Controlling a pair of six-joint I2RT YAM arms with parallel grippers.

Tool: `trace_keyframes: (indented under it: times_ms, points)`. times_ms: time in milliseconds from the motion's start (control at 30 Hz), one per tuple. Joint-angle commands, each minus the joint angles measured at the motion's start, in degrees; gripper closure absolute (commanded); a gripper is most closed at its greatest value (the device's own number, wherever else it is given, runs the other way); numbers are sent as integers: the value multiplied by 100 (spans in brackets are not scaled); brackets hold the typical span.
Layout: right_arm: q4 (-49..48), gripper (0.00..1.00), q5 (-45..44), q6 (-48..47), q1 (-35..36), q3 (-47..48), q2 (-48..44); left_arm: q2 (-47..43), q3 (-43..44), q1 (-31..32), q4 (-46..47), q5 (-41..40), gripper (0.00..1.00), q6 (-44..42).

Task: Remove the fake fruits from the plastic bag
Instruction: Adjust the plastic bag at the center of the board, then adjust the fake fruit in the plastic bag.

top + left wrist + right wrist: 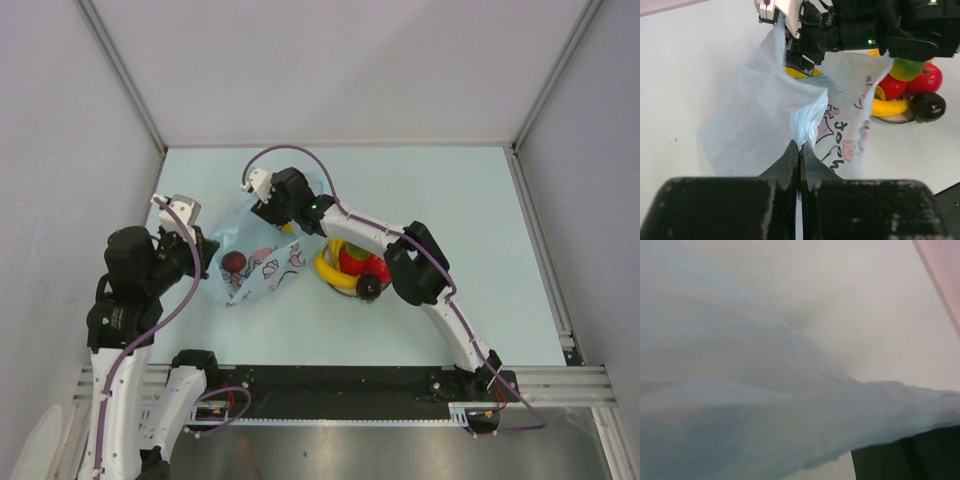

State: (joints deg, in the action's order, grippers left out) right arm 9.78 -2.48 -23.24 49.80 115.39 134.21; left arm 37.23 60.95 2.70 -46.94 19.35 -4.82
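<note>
Plainly, the plastic bag (pixel 262 262) hangs stretched between both arms over the pale bench (pixel 450 190). The left gripper (pixel 799 151) has its jaws closed tight on a fold of the film. The right gripper (pixel 781 24) is partly open at the bag's upper edge, and film fills its own wrist view. Pink and dark prints with lettering (pixel 840 131) mark the bag, but the words cannot be read. The fake fruits (pixel 912 85), among them a banana (pixel 890 107), sit heaped on a pale plate (pixel 327 270) just beside the bag.

light-blue printed bag (pixel 262 266), yellow banana (pixel 890 107)
</note>
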Motion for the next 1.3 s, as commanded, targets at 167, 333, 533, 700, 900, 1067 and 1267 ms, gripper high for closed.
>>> trace_keyframes:
  times_ms: [167, 333, 533, 700, 900, 1067, 1267]
  points:
    - [-20, 26, 336, -373, 135, -7, -298, 135, -13, -41, 255, 244, 100, -98]
    - [-521, 32, 1028, -470, 311, -1008, -1220, 170, -118, -41, 404, 306, 100, 104]
    - [-179, 55, 1462, -277, 373, -967, -811, 276, -57, -41, 580, 315, 100, 288]
    - [-362, 55, 1014, -338, 188, -580, -291, 302, 14, -41, 493, 332, 100, 315]
    - [-538, 48, 802, -584, -32, -149, 140, 293, 31, -33, 352, 148, 100, 201]
    - [-592, 31, 538, -918, -93, 27, 263, 197, 84, -41, 150, -19, 100, 122]
    - [-355, 14, 205, -1296, -102, 386, 605, 179, 110, -41, 150, -28, 100, 113]
